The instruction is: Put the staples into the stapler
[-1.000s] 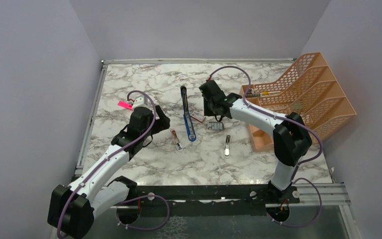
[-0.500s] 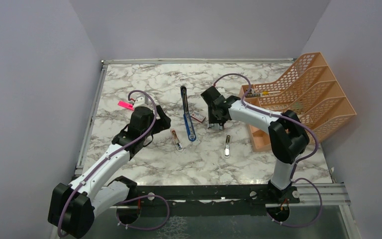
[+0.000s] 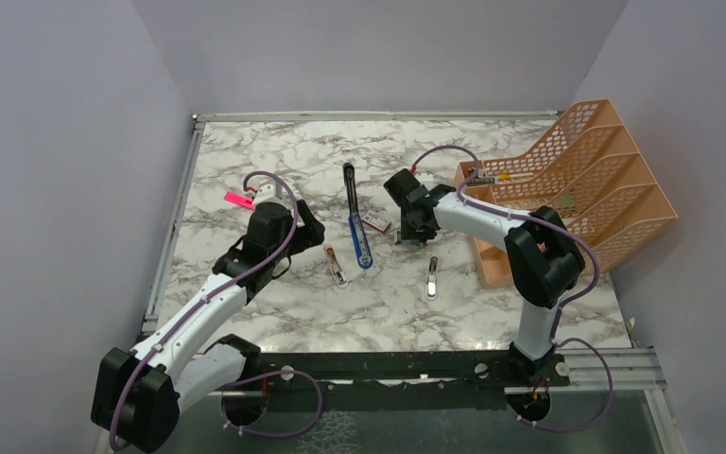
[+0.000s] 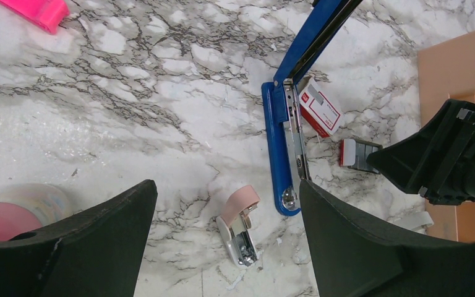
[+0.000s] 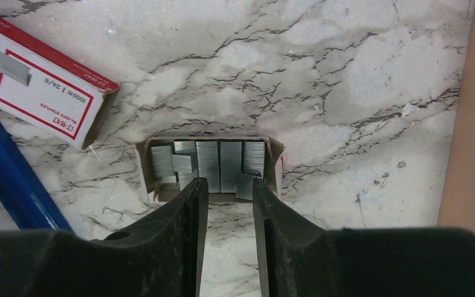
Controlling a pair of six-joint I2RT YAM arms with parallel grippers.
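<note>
Mid-frame, the right gripper (image 5: 227, 192) hung parted and empty over the staples (image 5: 213, 162) (left gripper (image 4: 226, 185) gaped idle), apparently needing to pinch one strip.

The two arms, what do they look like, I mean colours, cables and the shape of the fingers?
The left arm and the right arm are built alike: white tubular links joined by chunky black joints, on black bases. A thin purple cable loops along each. The left gripper and the right gripper have matte black, tapering, wedge-shaped fingers.
</note>
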